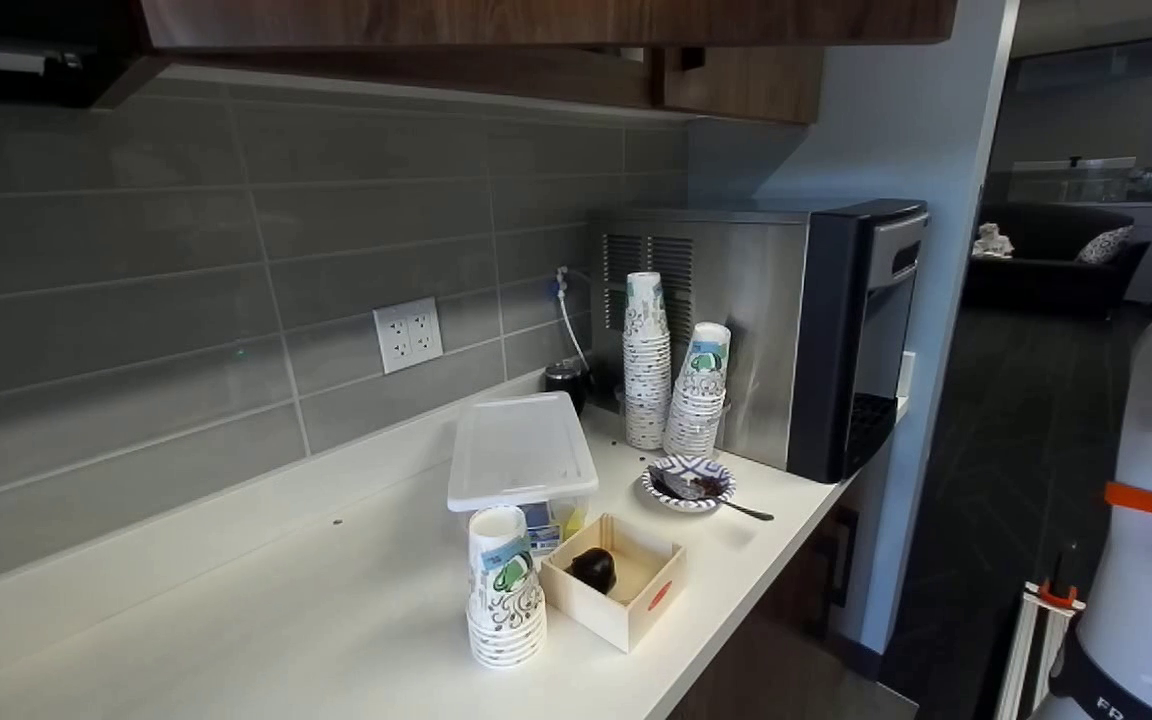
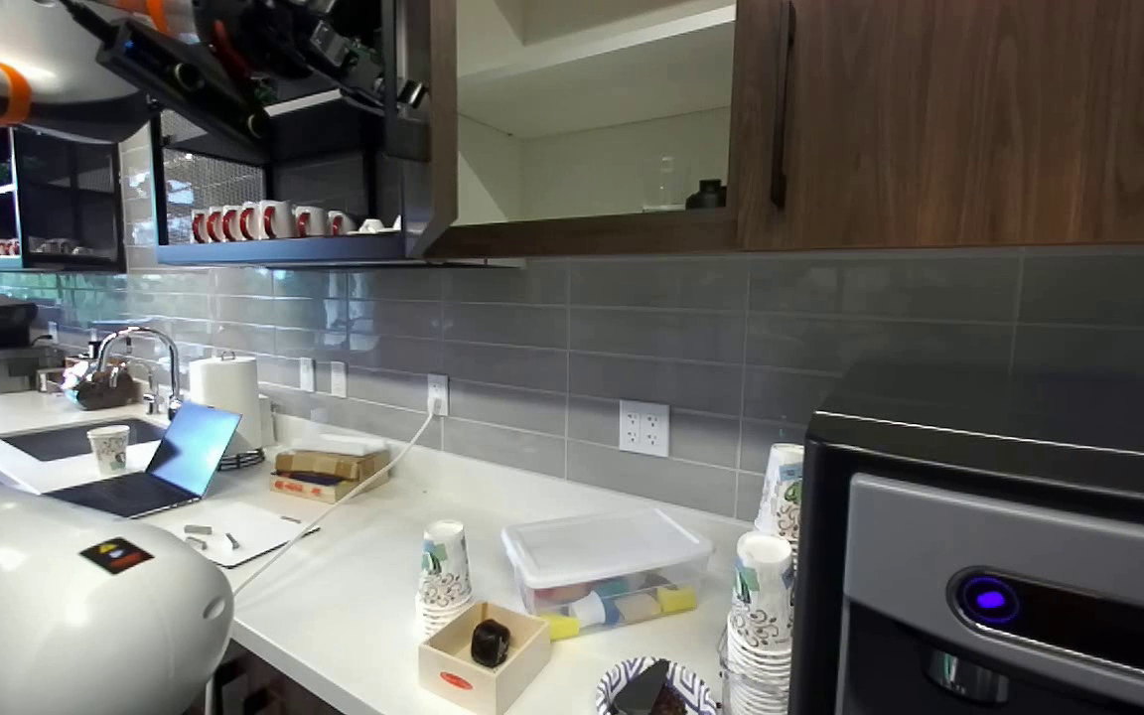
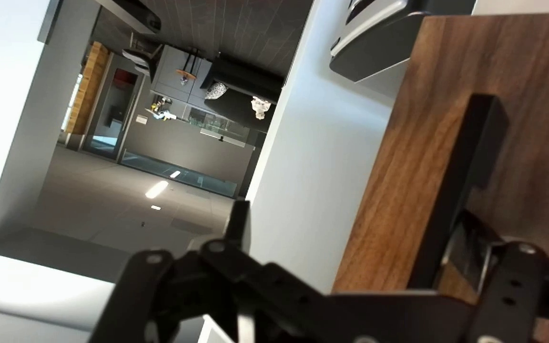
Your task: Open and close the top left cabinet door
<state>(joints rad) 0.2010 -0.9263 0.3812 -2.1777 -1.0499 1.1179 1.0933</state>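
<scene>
Standing open, the wide brown cabinet door [image 3: 517,62] is seen nearly edge-on in an exterior view, just left of the bared white shelf [image 2: 622,74]. At its face, in the wrist view, the gripper [image 3: 355,233] has its 2 fingers [image 3: 238,219] well apart, 1 showing past the door's edge and 1 close by the dark bar handle [image 3: 458,181], on the side away from that edge, though whether that finger touches the bar is hard to tell. Below, on the counter [image 1: 236,600], a stack of paper cups [image 1: 507,600] stands just beside a wooden box [image 1: 591,608].
</scene>
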